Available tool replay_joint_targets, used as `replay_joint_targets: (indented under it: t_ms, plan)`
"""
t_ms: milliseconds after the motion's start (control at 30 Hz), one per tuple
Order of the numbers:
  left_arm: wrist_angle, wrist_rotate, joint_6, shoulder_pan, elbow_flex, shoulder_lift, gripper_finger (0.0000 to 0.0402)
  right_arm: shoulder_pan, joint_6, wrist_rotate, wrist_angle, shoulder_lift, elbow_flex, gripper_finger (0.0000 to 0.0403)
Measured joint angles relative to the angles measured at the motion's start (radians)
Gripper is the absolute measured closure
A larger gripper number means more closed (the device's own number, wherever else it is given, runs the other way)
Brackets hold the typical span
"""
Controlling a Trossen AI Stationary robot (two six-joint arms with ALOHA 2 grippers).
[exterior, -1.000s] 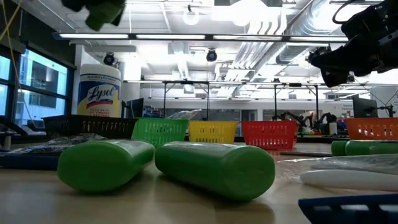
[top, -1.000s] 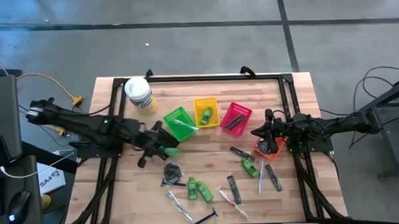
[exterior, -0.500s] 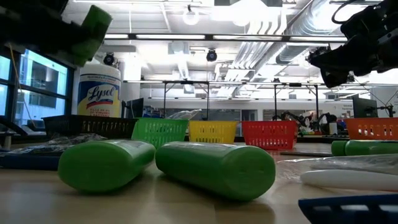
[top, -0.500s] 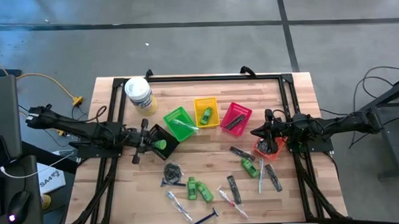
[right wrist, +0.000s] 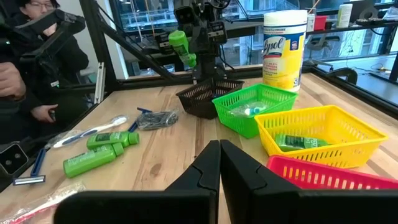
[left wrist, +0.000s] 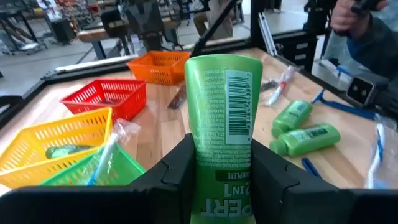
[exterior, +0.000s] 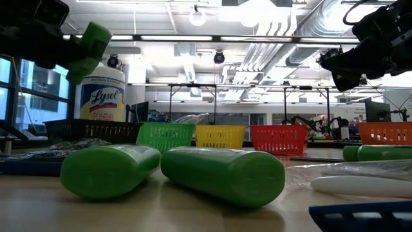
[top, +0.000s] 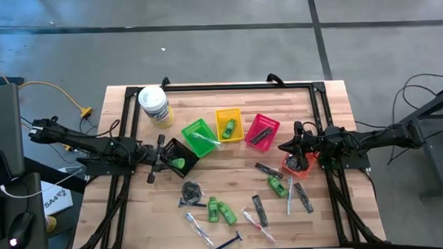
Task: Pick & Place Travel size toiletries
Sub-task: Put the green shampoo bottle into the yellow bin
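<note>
Holding a green bottle (left wrist: 219,118) pinched, left gripper (top: 166,162) hovers over black basket (top: 173,152); right gripper (right wrist: 219,163) pressed together over orange basket (top: 297,165).

A bright green mini bottle (left wrist: 222,118) with a white barcode patch sits between black fingers (left wrist: 176,171). Behind it are green (left wrist: 106,169), yellow (left wrist: 59,140), red (left wrist: 106,98) and orange (left wrist: 158,65) mesh baskets on pale wood (left wrist: 249,115).

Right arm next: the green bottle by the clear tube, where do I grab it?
Take the green bottle across the middle of its body, straight from above. It lies flat, so set the fingers crosswise to its length. The clear tube lies close beside it, so probably open only slightly wider.
</note>
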Motion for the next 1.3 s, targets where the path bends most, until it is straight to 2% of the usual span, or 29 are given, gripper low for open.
replay_joint_targets:
  t_ms: [300,400,500,667,800,967,1100,1300]
  plan:
    - [-0.005,-0.012,-0.004,0.000,0.000,0.000,0.0299,0.000,0.000,-0.002,-0.007,0.005,0.000,0.0399]
    - [0.027,-0.077,-0.041,0.000,0.000,0.004,0.0299,0.000,0.000,-0.001,-0.007,0.004,0.000,0.0399]
    - [0.016,-0.203,-0.057,0.000,0.018,0.022,0.0299,0.000,0.000,0.003,-0.006,0.004,0.000,0.0399]
    - [-0.119,-0.293,-0.026,0.000,0.196,0.104,0.0299,0.000,0.000,0.004,-0.003,0.004,0.000,0.0399]
    - [-0.275,-0.379,0.047,0.000,0.411,0.243,0.0299,0.000,-0.001,0.006,0.001,0.004,0.000,0.0399]
    - [-0.469,-0.567,0.227,0.007,0.685,0.497,0.0299,0.000,-0.001,0.014,0.001,0.004,0.000,0.0399]
    - [-0.542,-0.592,0.451,0.066,0.855,0.707,0.0299,0.000,-0.001,0.014,0.001,0.004,0.000,0.0399]
    - [-0.551,-0.595,0.731,0.207,1.024,1.003,0.0299,0.000,-0.006,0.013,0.001,0.004,0.000,0.0399]
